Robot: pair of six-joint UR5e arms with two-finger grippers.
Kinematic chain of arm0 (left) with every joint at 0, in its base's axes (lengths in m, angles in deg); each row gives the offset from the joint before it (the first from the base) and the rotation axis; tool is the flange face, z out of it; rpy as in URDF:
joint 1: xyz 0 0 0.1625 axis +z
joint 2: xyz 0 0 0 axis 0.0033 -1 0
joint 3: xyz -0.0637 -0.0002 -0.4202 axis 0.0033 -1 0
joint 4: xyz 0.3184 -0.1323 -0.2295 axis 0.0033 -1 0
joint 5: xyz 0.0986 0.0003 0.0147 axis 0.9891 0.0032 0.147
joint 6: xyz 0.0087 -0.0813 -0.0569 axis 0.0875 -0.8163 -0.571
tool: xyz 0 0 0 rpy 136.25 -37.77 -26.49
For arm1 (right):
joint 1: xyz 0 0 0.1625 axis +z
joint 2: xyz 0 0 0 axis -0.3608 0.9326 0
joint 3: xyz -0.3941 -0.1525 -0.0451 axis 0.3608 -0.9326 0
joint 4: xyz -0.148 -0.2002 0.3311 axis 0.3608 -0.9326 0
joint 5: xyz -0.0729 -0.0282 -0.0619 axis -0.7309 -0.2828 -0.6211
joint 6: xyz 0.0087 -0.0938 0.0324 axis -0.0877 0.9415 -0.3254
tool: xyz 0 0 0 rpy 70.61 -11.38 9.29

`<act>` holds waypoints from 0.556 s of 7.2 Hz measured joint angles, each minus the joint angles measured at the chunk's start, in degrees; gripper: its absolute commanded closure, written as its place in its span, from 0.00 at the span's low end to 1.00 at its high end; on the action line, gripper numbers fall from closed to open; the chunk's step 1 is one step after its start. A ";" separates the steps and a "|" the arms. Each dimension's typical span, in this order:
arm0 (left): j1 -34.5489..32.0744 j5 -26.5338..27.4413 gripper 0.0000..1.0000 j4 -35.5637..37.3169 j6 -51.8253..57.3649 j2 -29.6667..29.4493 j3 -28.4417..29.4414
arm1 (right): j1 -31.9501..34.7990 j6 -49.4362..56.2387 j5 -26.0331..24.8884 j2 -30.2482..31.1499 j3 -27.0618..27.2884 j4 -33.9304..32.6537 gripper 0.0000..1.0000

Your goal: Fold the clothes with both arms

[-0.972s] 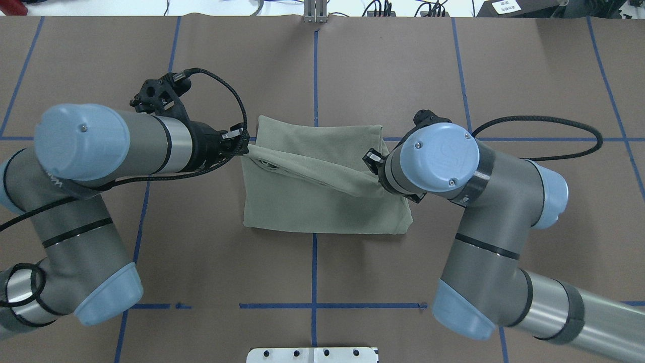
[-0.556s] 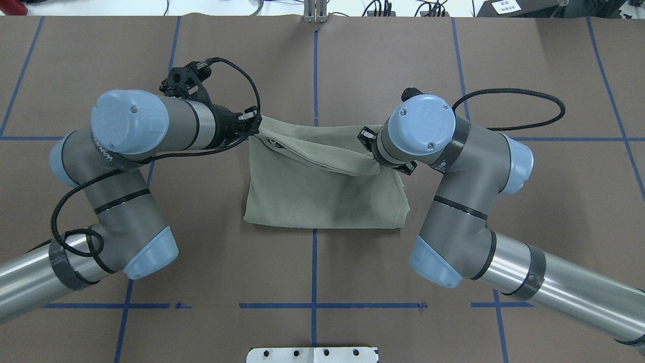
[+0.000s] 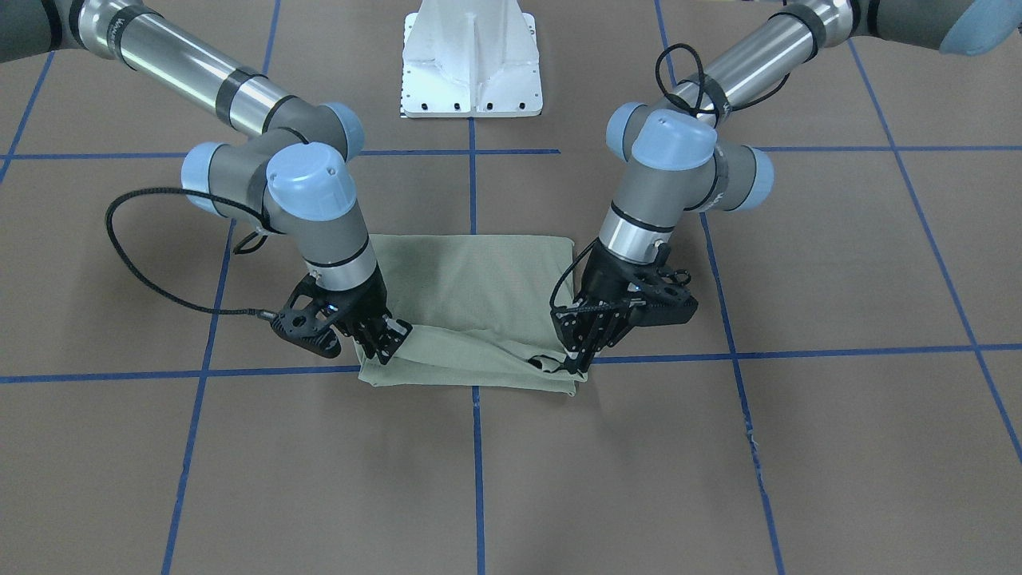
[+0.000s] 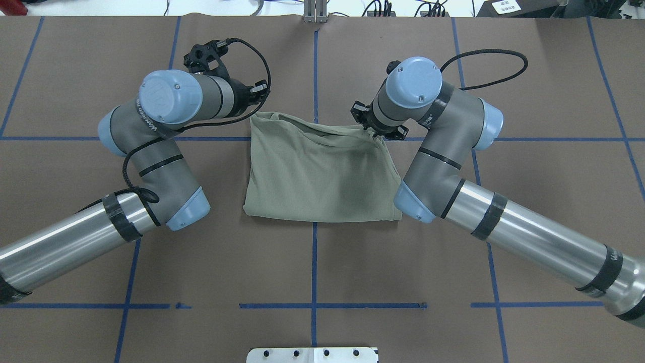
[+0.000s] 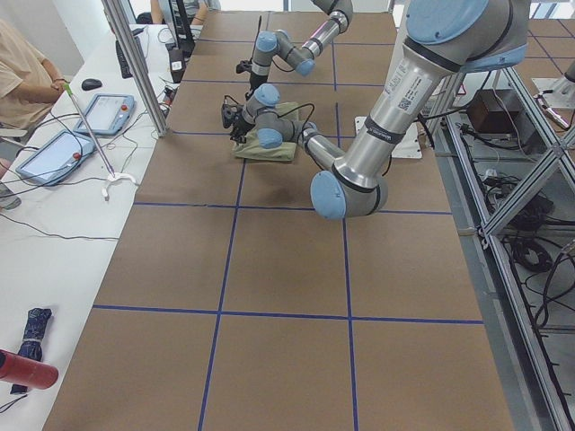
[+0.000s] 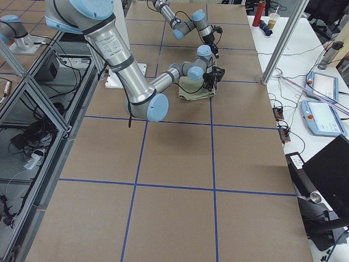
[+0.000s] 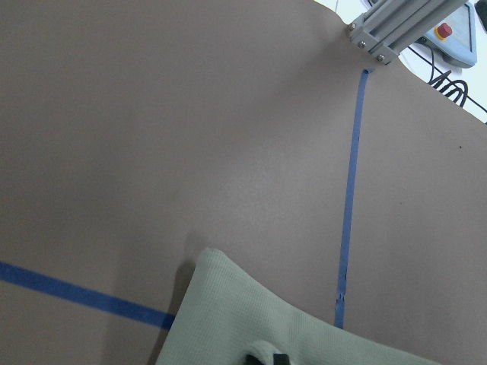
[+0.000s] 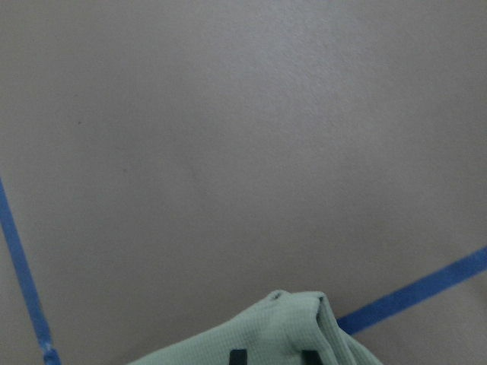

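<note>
The sage-green fine-ribbed knit shirt [image 4: 322,176] is one plain colour, shaded darker across its middle. The brown paper-covered worktop [image 4: 529,75] carries a grid of blue tape lines [image 4: 315,75]. The left tubular arm [image 4: 166,176] and right tubular arm [image 4: 433,166] are silver-grey with light-blue joint caps and black bands. Their cables [image 4: 526,64], left claw [image 3: 576,361] and right claw [image 3: 385,345] are black. The metal base pedestal [image 3: 471,64] is white.

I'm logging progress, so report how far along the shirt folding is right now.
Done: the shirt lies as a compact rectangle on the table, with no sleeves showing. In hand: the left end effector and right end effector are each starting to let go of a corner of the top layer at the edge farthest from the robot. Left: lay that rumpled layer flat and let go.
</note>
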 measured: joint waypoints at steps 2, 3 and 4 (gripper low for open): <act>-2.58 1.35 0.30 -0.37 4.51 -2.06 2.75 | 7.56 9.72 9.16 -1.79 -3.10 1.79 0.00; -4.25 -1.25 0.30 -0.25 6.20 -1.91 1.86 | 9.04 11.23 11.22 -1.52 -2.52 1.85 0.00; -6.21 -6.29 0.30 -0.04 8.25 -0.61 -0.37 | 9.65 11.80 12.01 0.56 -0.24 1.89 0.00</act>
